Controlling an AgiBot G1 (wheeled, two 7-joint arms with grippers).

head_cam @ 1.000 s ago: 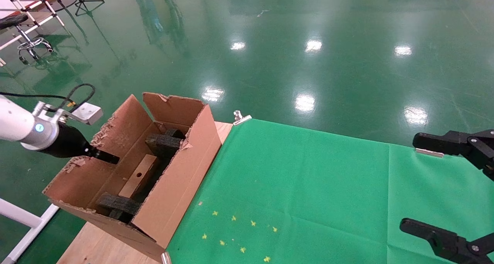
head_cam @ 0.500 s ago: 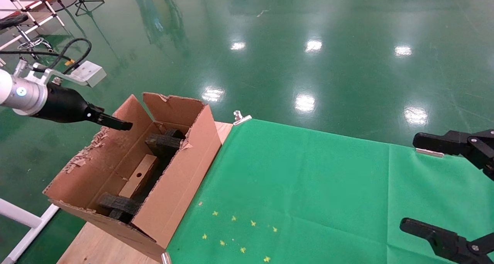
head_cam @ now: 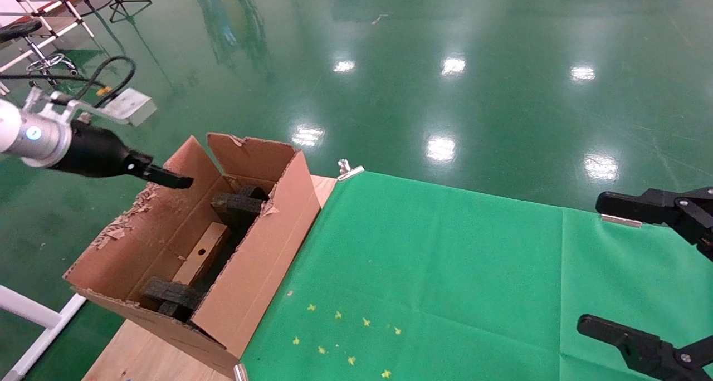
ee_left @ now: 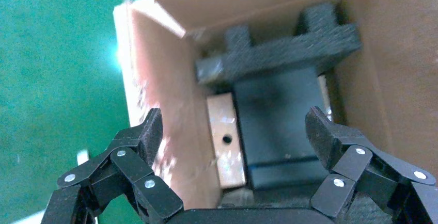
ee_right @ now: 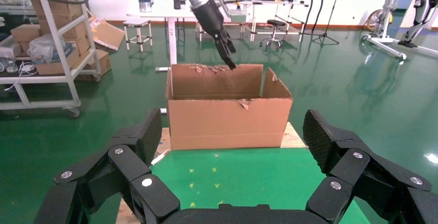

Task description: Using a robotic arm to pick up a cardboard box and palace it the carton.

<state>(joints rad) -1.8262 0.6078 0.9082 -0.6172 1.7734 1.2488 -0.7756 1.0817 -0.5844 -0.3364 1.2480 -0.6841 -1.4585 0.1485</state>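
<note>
Lifted and shifted since a moment ago, the left gripper is hovering, fingers spread and empty, over the carton rim at ten o'clock. Inside, the cardboard box is lying beside black foam. Right gripper is idling wide open at four o'clock.

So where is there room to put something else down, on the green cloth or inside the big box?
The green cloth is bare from the carton across to the right gripper, apart from small yellow marks near its front. The carton is crowded: foam pieces at both ends and the cardboard box between them. The left gripper hangs open above its far corner.
</note>
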